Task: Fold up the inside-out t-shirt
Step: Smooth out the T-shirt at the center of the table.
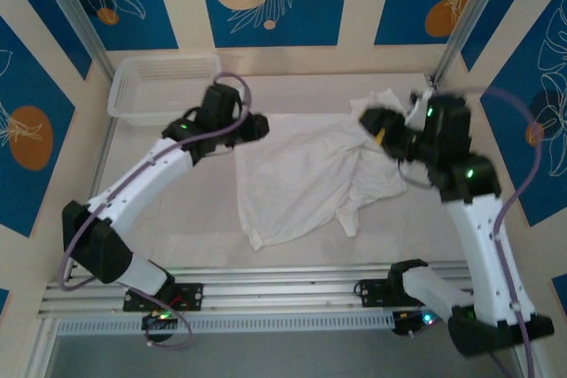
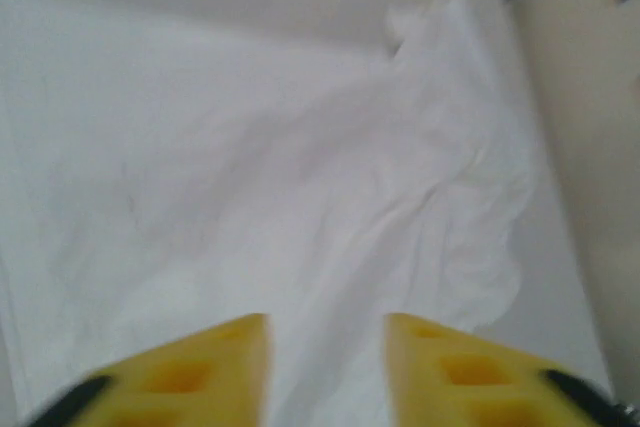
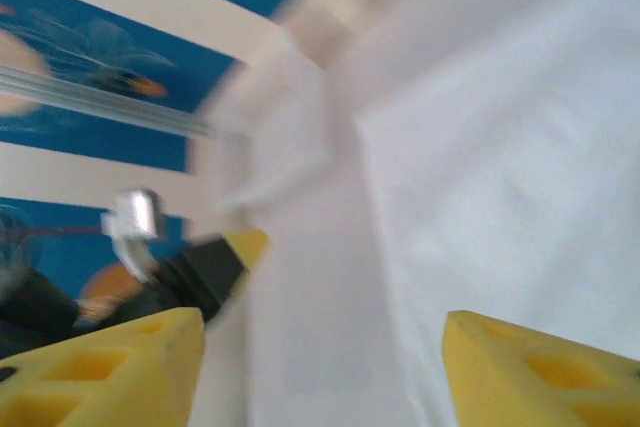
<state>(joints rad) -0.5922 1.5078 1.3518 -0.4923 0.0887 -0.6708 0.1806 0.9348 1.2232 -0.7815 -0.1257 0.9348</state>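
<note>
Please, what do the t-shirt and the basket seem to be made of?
T-shirt: soft white cloth, likely cotton, matte; it lies limp in creases and folds. Basket: probably rigid white plastic, faintly glossy; its walls stand straight and look like mesh.

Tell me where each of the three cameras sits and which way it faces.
Top external: above, behind the bases, looking down at the crumpled white cotton t-shirt; both arms show.
Left wrist: on the left arm, facing across the t-shirt; left gripper shows.
Right wrist: on the right arm, tilted at t-shirt and blue wall; right gripper shows.
Shared: the t-shirt.
</note>
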